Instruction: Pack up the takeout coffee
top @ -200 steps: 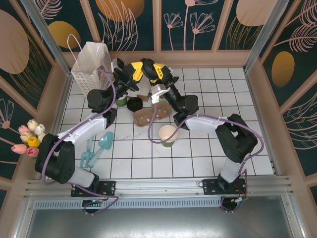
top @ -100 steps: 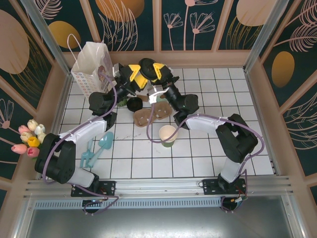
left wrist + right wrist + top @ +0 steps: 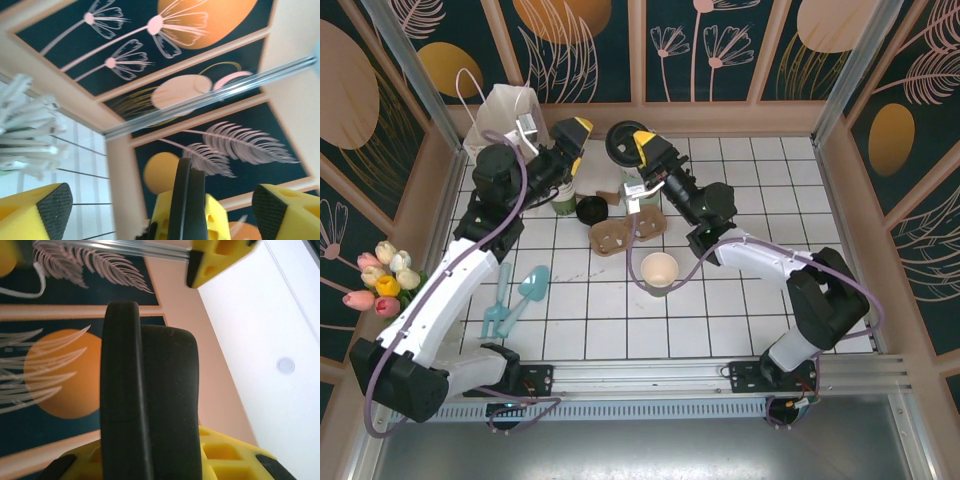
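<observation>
On the near side of the brown moulded cardboard cup carrier [image 3: 625, 232], the lidless, cream-lined paper cup [image 3: 660, 270] stands on the white tiled table [image 3: 740, 300] where it stood a second ago. The change is all on the far side of that carrier. A second ago the two yellow-fingered grippers were bunched together there, both at the same spot. Now they have parted. The left gripper [image 3: 572, 148] has let go and its fingers stand wide apart; in its wrist view the black pads [image 3: 55, 200] sit at opposite edges with open air between them. The left arm has also drawn back from the carrier toward the white paper bag with string handles [image 3: 505, 115], which stands beyond and to the left. The right gripper [image 3: 630, 150] is left with a round black plastic lid. It is clamped on the lid and holds it in the air above the table, just beyond the carrier's far edge. The lid is tipped well off level. It slants, with one round face turned up and toward the left gripper and the other pointing away, back toward the right wrist. In the right wrist view it shows side-on, lid rim to the left and body to the right, resting against a yellow finger; how steep the tilt is I can't tell.
</observation>
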Controlling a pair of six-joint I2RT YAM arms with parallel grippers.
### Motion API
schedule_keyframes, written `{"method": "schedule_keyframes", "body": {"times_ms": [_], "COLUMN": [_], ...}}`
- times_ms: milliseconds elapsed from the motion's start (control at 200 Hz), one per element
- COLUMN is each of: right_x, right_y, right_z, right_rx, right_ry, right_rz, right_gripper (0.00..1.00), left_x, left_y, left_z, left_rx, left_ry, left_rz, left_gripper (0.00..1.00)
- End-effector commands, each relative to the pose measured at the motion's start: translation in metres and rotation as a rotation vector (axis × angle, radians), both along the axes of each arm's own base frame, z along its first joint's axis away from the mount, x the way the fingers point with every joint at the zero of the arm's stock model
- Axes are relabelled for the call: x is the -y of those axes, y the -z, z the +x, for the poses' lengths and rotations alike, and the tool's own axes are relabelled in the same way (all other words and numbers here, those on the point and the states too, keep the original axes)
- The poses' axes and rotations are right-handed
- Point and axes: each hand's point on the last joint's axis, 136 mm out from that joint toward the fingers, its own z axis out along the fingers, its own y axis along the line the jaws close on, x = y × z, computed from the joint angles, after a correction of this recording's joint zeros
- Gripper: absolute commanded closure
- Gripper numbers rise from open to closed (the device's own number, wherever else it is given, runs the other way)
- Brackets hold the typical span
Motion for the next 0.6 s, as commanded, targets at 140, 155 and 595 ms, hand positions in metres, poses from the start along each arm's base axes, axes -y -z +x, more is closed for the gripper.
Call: {"method": "schedule_keyframes", "body": {"times_ms": [140, 155, 595], "right_x": [0.000, 0.000, -0.029], "right_y": [0.012, 0.014, 0.043], "right_z": [0.009, 0.009, 0.016], "right_rx": [0.126, 0.127, 0.196], "right_ry": [0.088, 0.085, 0.031], "right_rz": [-0.309, -0.324, -0.546], "right_gripper": [0.83, 0.83, 0.81], "left_x": [-0.023, -0.023, 0.024], "left_y": [0.059, 0.057, 0.065], "left_z": [-0.010, -0.012, -0.012], "left_rx": [-0.217, -0.214, -0.358], "left_ry": [-0.079, -0.076, 0.131], "left_rz": [0.405, 0.406, 0.424], "left_gripper": [0.10, 0.11, 0.38]}}
